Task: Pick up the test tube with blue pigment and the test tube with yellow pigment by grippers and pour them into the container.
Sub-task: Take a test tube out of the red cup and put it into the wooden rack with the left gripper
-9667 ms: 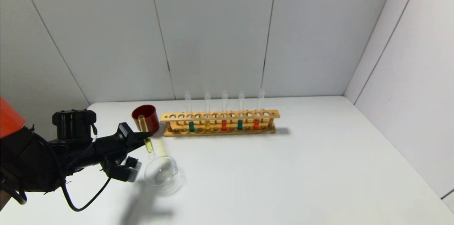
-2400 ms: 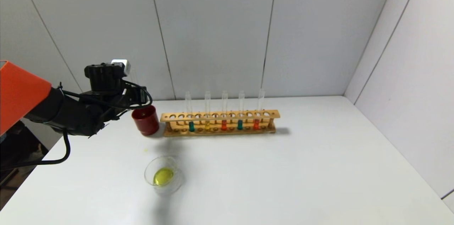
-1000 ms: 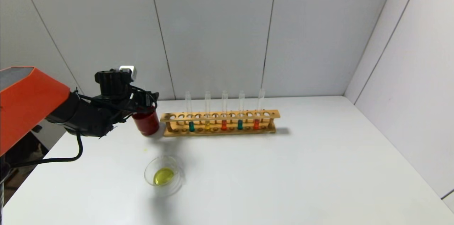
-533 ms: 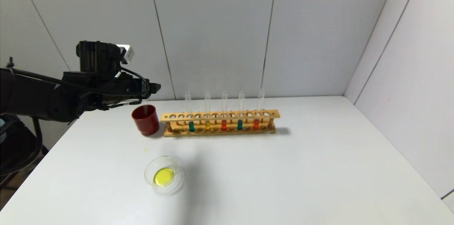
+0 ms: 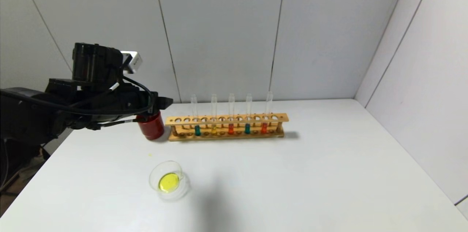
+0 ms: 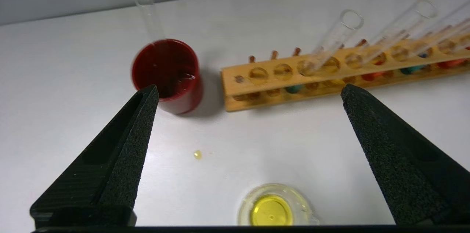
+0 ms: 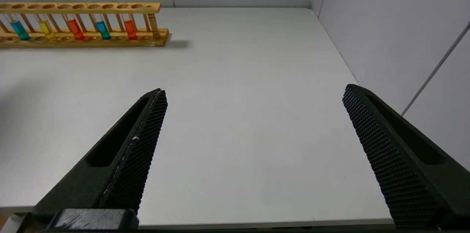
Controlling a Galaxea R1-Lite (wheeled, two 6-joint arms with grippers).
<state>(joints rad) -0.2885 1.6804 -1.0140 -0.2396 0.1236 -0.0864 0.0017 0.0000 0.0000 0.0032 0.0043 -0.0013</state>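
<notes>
Left end effector (image 5: 166, 102) open, empty, above red cup (image 5: 151, 126). Container (image 5: 168, 182) holds yellow. Step in hand: fetching test tube with blue pigment (image 5: 197, 129) from rack (image 5: 226, 126); needs upright grasp.

The container (image 5: 169, 181), a small shallow clear glass dish with a pouring lip, sits on the white table at about 7 o'clock from the wooden rack (image 5: 226, 126) and holds a round pool of bright yellow liquid. An emptied clear tube (image 6: 147, 9) stands tilted in the dark red cup (image 5: 151, 128), at 9 o'clock just beside the rack. Two blue tubes stand upright in the rack, one (image 5: 197, 129) towards its 9 o'clock end, the other (image 5: 247, 128) nearer 3 o'clock
</notes>
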